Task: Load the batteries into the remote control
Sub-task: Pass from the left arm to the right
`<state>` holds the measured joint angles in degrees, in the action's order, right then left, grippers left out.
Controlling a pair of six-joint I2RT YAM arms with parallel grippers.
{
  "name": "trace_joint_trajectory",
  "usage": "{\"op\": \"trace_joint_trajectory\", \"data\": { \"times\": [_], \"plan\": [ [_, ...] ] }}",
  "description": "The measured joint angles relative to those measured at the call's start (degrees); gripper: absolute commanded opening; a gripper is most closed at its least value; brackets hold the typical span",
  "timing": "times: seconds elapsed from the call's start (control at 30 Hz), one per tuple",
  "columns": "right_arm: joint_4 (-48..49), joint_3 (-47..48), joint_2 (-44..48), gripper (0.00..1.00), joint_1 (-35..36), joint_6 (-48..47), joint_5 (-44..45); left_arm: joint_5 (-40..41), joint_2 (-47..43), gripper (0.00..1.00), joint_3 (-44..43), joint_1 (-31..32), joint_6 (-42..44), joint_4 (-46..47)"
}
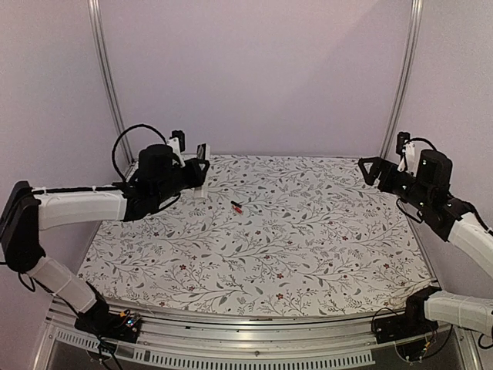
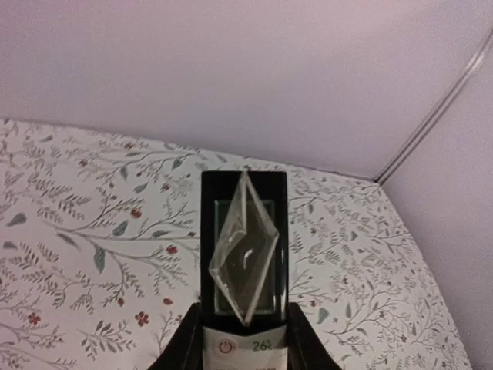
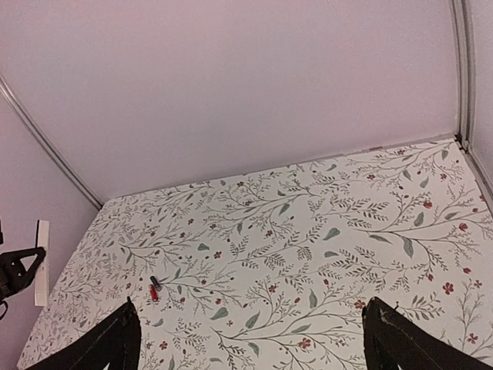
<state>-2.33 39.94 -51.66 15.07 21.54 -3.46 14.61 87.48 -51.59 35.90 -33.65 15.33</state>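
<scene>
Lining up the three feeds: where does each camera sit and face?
Top external: above and behind the bases, looking down on the table; both arms show.
Left wrist: on its arm, looks along the left gripper at the remote control it clamps.
Right wrist: on its arm, looks across the table past the open right gripper.
Shared: top and right wrist both show the batteries.

left gripper point(image 1: 199, 171) clamped, arm raised; right gripper point(image 1: 371, 171) spread wide, aloft.

floral-print cloth point(image 1: 308, 247), pale lilac walls point(image 1: 254, 77) behind, two metal rails point(image 1: 106, 77) in the far corners
</scene>
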Motion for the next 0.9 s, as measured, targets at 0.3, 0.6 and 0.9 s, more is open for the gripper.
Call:
{"op": "trace_joint_trajectory", "data": {
  "times": [0.3, 0.6, 0.9],
  "plan": [
    [11.52, 13.79, -4.42, 0.99, 17.25, -5.38, -15.37, -24.35, -13.81, 0.0, -0.96, 7.76, 15.69, 23.1],
    [18.78, 26.86, -19.15, 0.99, 34.84, -15.96, -28.44, -38.75, -14.82, 0.0, -0.94, 14.88, 18.86, 32.33],
    [21.79, 27.3, -29.92, 0.93, 39.36, -20.48, -33.0, -42.29, -14.16, 0.0, -0.94, 17.75, 18.71, 37.35]
  ]
}}
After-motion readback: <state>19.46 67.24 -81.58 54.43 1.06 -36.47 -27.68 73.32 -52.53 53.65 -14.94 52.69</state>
